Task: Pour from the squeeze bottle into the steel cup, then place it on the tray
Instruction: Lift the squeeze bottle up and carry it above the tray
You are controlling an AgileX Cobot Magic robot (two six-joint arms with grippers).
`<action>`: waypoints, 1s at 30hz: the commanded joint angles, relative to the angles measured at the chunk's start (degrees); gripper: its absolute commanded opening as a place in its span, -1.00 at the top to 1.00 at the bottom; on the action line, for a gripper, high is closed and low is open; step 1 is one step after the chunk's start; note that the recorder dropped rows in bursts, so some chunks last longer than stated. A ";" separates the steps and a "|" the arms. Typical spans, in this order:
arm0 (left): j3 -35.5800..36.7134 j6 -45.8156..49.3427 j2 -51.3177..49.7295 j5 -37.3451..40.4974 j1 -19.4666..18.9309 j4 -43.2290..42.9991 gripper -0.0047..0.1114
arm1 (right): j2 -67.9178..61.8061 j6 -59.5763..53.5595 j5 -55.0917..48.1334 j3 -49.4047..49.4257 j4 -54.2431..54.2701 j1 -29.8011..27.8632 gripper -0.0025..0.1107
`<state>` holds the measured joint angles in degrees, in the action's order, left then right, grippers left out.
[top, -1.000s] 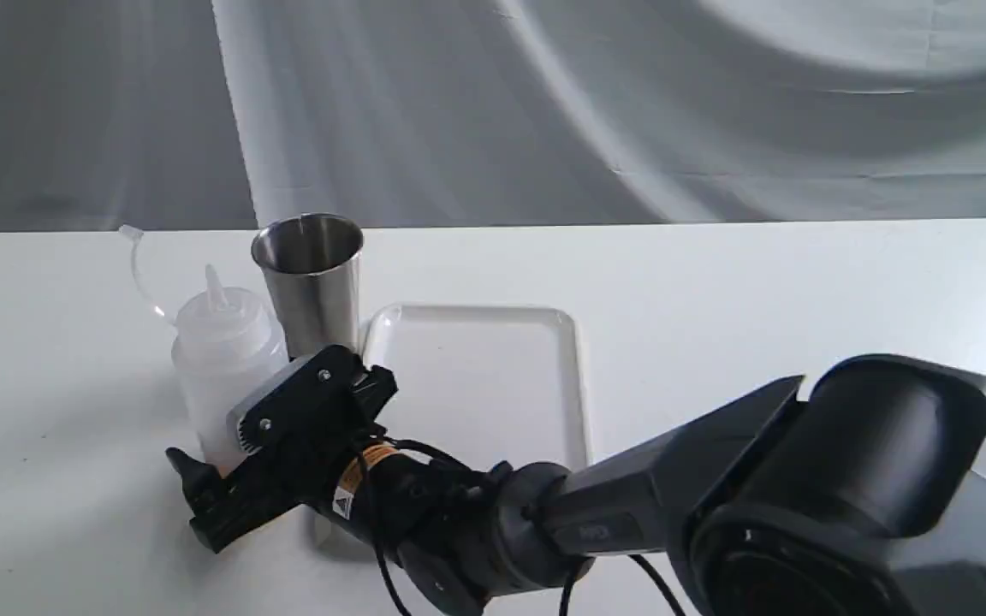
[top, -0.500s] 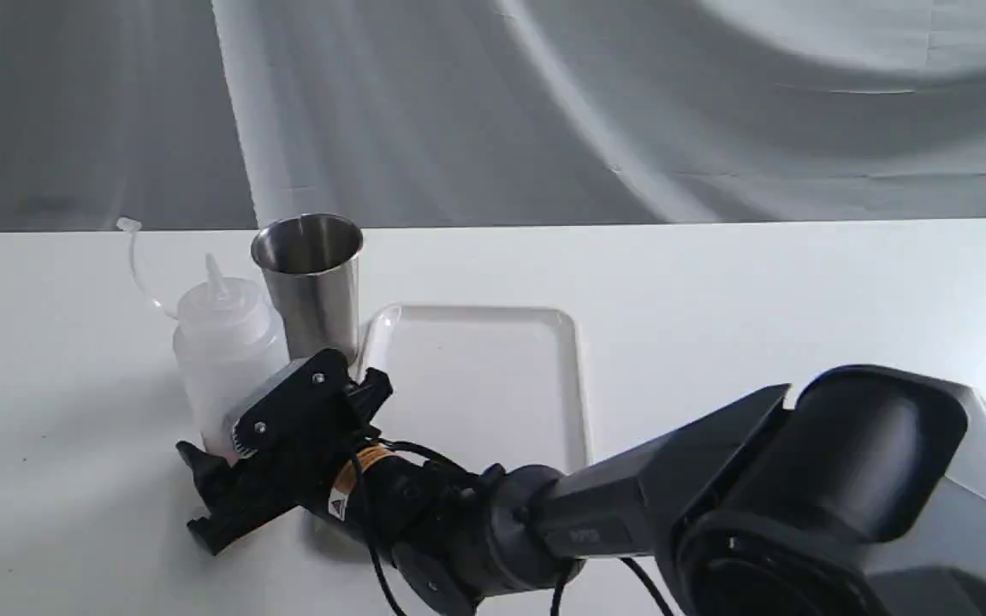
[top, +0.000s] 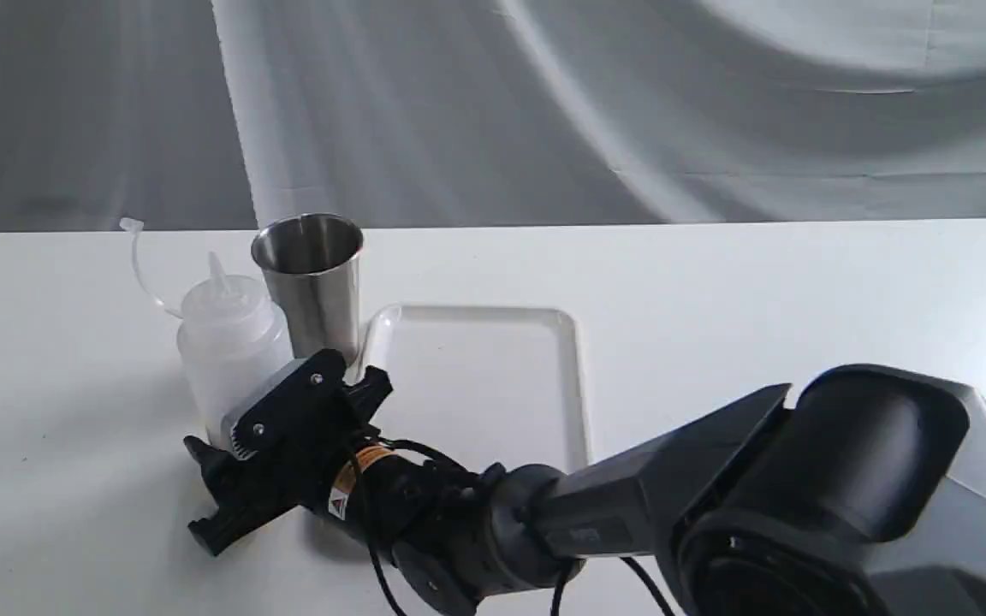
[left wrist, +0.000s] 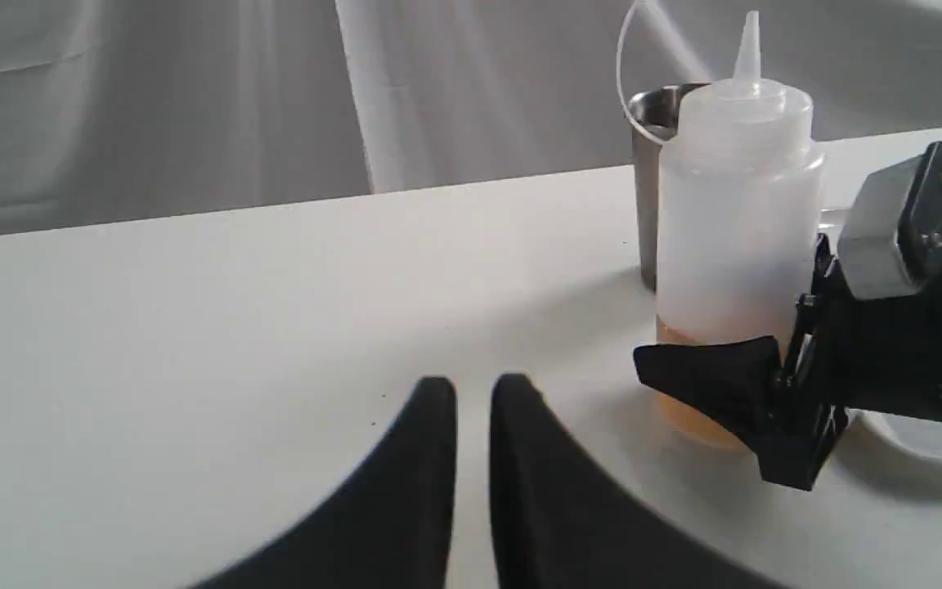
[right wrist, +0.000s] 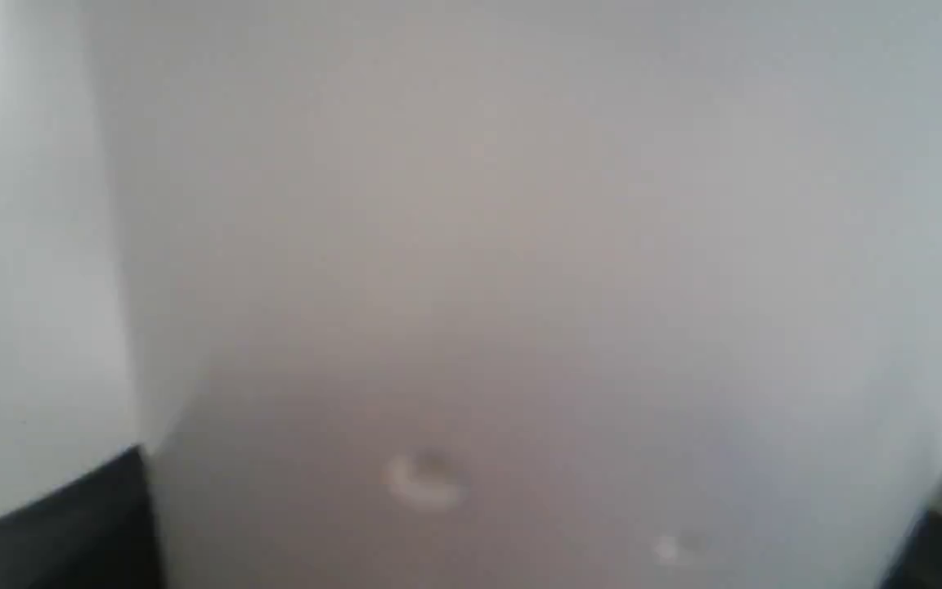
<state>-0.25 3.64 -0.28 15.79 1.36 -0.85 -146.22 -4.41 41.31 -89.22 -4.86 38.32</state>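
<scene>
The squeeze bottle point(top: 232, 342) is whitish and translucent, with a pointed nozzle, a thin cap strap and a little amber liquid point(left wrist: 688, 413) at the bottom. It is upright, just left of the steel cup point(top: 311, 278). My right gripper point(top: 217, 441) reaches across from the right and is shut on the bottle's lower part, one black finger point(left wrist: 708, 380) on its near side. The bottle wall point(right wrist: 487, 286) fills the right wrist view, with a finger point(right wrist: 46, 523) at each lower corner. The white tray point(top: 480, 385) lies right of the cup. My left gripper point(left wrist: 473, 401) is shut and holds nothing.
The white table point(top: 758, 291) stretches bare to the right of the tray and in front of the bottle. A grey cloth backdrop point(top: 544, 111) hangs behind the table's far edge. The right arm's bulky body point(top: 801, 496) covers the near right of the exterior view.
The right gripper and the squeeze bottle in it have hardly moved. Cup and tray have not moved.
</scene>
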 commanded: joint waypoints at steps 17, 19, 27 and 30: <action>0.25 -0.16 0.28 -0.57 -0.06 -0.25 0.78 | 10.95 -3.48 2.75 3.91 -2.28 -0.07 0.96; 0.25 -0.16 0.28 -0.57 -0.06 -0.25 0.78 | 12.89 -4.02 3.59 5.76 -3.25 -0.07 0.96; 0.25 -0.16 0.28 -0.57 -0.06 -0.25 0.78 | 23.07 -4.68 4.70 12.73 -4.58 -0.07 0.96; 0.25 -0.16 0.28 -0.57 -0.06 -0.25 0.78 | 26.84 -4.79 4.27 14.53 -4.58 -0.07 0.96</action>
<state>-0.25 3.55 -0.28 15.79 1.36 -0.85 -122.18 -8.82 42.93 -75.47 -9.07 38.32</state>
